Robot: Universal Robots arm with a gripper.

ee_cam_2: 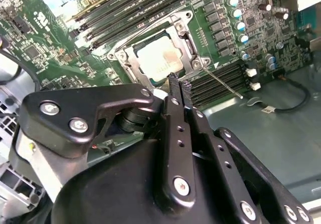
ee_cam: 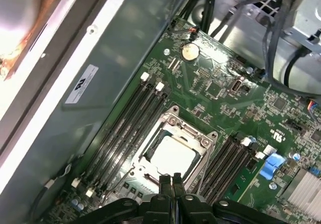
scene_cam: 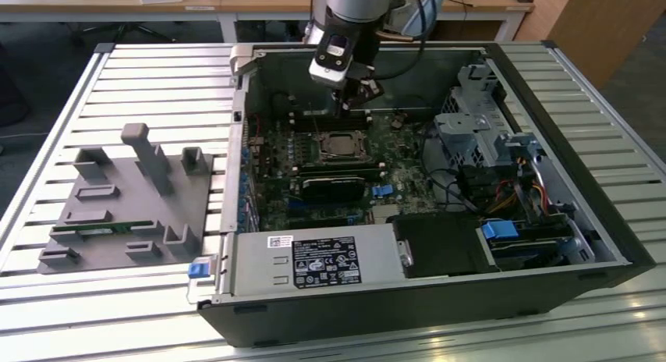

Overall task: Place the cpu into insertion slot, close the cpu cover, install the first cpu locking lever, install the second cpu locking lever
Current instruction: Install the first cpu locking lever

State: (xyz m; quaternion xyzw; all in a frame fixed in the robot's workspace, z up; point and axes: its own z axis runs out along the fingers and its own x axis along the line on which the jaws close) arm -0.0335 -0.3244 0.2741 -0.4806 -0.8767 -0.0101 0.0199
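So, the cpu (ee_cam: pixel 173 156) sits in the insertion slot (ee_cam: pixel 172 114) under the closed cpu cover (ee_cam: pixel 193 133). The gripper (ee_cam_2: pixel 179 83) hovers over it, fingers together, empty. The locking lever (ee_cam_2: pixel 223 82) looks like thin springy wire; I'd push near its tip.

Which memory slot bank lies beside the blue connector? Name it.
The bank between the cpu and the blue connector; the other bank runs along the grey case wall on the cpu's far side.

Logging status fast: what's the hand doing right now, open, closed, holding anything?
Hand: closed, nothing between its fingers, close to the cpu seated in its socket.
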